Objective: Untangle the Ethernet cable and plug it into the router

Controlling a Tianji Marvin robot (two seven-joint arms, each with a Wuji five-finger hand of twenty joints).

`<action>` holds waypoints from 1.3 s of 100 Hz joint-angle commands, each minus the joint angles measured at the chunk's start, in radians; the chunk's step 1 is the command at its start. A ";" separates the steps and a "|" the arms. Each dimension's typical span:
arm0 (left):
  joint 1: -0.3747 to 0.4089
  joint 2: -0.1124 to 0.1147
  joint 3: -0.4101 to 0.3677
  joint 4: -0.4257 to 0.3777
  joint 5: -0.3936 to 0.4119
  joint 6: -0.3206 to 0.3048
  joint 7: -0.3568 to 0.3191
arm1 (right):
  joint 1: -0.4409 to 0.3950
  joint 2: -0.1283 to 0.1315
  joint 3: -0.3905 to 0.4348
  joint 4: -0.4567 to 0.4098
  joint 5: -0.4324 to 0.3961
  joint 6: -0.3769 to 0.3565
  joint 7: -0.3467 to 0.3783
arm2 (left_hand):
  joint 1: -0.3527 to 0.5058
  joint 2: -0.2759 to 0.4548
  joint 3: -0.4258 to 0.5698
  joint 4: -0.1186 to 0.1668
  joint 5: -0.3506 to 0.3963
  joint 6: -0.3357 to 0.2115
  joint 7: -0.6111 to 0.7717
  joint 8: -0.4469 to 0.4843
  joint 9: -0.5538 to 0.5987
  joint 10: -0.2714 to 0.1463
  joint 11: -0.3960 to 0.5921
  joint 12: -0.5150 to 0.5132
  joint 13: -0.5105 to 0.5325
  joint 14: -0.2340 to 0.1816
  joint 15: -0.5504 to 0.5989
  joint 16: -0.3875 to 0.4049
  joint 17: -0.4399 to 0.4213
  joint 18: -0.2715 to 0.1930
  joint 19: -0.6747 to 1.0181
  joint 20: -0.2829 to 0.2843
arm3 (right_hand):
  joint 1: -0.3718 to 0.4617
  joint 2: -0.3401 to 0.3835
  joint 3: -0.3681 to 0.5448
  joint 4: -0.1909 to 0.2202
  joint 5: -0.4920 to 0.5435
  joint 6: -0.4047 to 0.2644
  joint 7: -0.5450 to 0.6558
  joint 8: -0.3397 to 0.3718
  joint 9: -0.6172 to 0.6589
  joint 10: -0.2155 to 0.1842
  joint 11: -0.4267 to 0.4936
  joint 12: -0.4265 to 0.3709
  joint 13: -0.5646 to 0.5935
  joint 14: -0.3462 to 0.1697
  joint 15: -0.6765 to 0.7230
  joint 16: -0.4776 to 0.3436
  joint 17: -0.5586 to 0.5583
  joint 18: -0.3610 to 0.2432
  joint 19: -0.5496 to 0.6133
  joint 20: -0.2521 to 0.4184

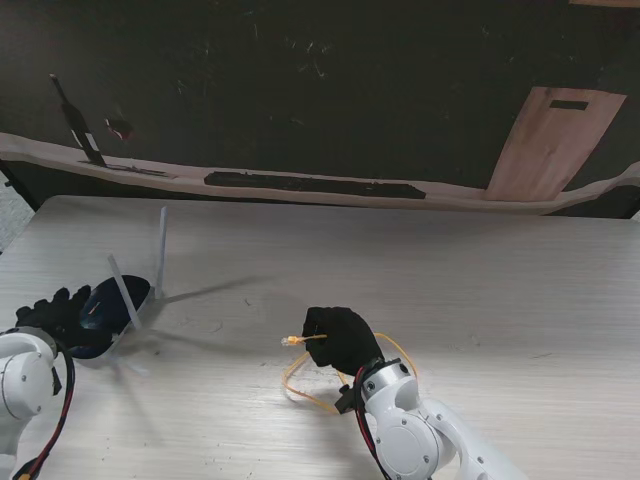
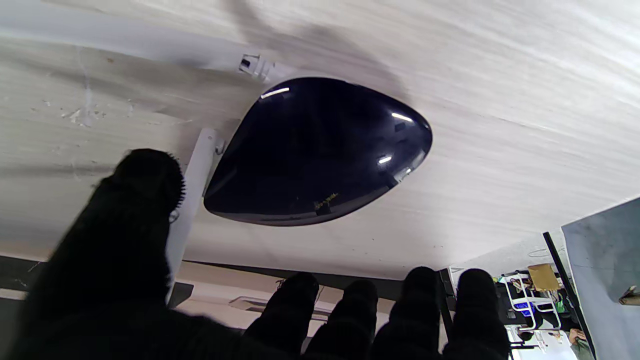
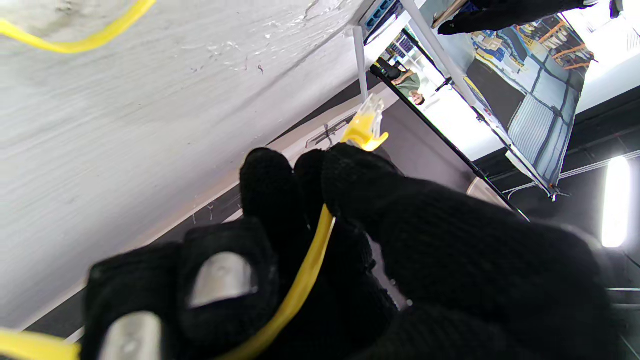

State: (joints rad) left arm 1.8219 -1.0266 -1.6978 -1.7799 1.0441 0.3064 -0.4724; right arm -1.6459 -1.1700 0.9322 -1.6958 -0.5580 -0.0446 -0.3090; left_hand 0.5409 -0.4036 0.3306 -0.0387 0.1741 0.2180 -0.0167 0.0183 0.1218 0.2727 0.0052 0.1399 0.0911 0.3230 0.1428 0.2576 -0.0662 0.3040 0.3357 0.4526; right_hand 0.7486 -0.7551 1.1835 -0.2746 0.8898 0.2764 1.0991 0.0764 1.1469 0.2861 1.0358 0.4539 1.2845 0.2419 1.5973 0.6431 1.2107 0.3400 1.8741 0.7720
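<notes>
1. Stand view: right hand (image 1: 342,340) is sitting near table centre at about 6 o'clock, fingers closing on the yellow Ethernet cable (image 1: 300,392); the plug (image 1: 293,342) is sticking out toward 9 o'clock, and slack is looping on the table (image 1: 480,280) beside the wrist. Router (image 1: 110,308), dark with white antennas (image 1: 161,252), is lying at 8 o'clock, well apart from the plug. Left hand (image 1: 50,312) is moving just beside the router.
2. Left wrist view: fingers (image 2: 125,220) are spreading apart, gripping nothing; the router (image 2: 320,155) is lying just beyond them.
3. Right wrist view: fingers (image 3: 350,185) are pinching the cable (image 3: 305,280) just behind the plug (image 3: 367,125), which is clearing the table.
</notes>
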 commanded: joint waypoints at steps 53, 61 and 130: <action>-0.143 0.002 0.129 0.179 -0.003 0.056 0.050 | 0.022 -0.001 -0.026 0.011 0.006 0.033 0.043 | -0.246 -0.140 0.337 -0.128 -0.040 0.045 -0.039 -0.037 -0.053 0.018 -0.046 -0.113 -0.060 -0.042 -0.080 -0.040 -0.021 -0.017 -0.118 -0.054 | 0.041 0.042 0.009 0.012 0.043 -0.007 0.027 0.022 0.082 0.172 0.068 0.016 0.011 0.059 0.047 0.016 0.004 -0.229 0.220 0.018; -0.157 0.001 0.145 0.205 0.006 0.058 0.072 | 0.028 -0.001 -0.032 0.015 0.007 0.038 0.046 | -0.246 -0.143 0.339 -0.127 -0.040 0.053 -0.038 -0.037 -0.054 0.026 -0.047 -0.119 -0.060 -0.038 -0.081 -0.041 -0.020 -0.016 -0.121 -0.056 | 0.042 0.043 0.009 0.012 0.043 -0.007 0.027 0.022 0.083 0.172 0.069 0.016 0.011 0.058 0.047 0.016 0.004 -0.229 0.220 0.018; -0.253 0.000 0.295 0.453 -0.118 0.078 0.192 | 0.052 0.007 -0.053 0.011 -0.010 0.066 0.086 | -0.267 -0.139 0.359 -0.132 -0.035 -0.012 0.005 0.046 -0.028 -0.028 -0.010 0.006 -0.044 -0.058 -0.039 -0.026 0.003 -0.109 -0.242 -0.158 | 0.040 0.042 0.011 0.011 0.038 -0.010 0.034 0.022 0.083 0.170 0.071 0.017 0.011 0.058 0.049 0.016 0.004 -0.229 0.220 0.020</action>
State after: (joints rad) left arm 1.5553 -1.0187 -1.4222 -1.3623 0.9330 0.3903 -0.2325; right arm -1.5886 -1.1630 0.8810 -1.6771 -0.5687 0.0208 -0.2385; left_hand 0.3393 -0.5167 0.6769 -0.1406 0.0527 0.2876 -0.1512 0.0082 0.0608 0.2834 -0.0613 0.0797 0.0453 0.3064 0.0706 0.2115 -0.0636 0.2276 0.1302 0.3141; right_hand 0.7502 -0.7551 1.1771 -0.2746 0.8899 0.2765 1.0991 0.0765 1.1471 0.2861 1.0359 0.4549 1.2845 0.2419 1.5973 0.6431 1.2107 0.3400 1.8741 0.7798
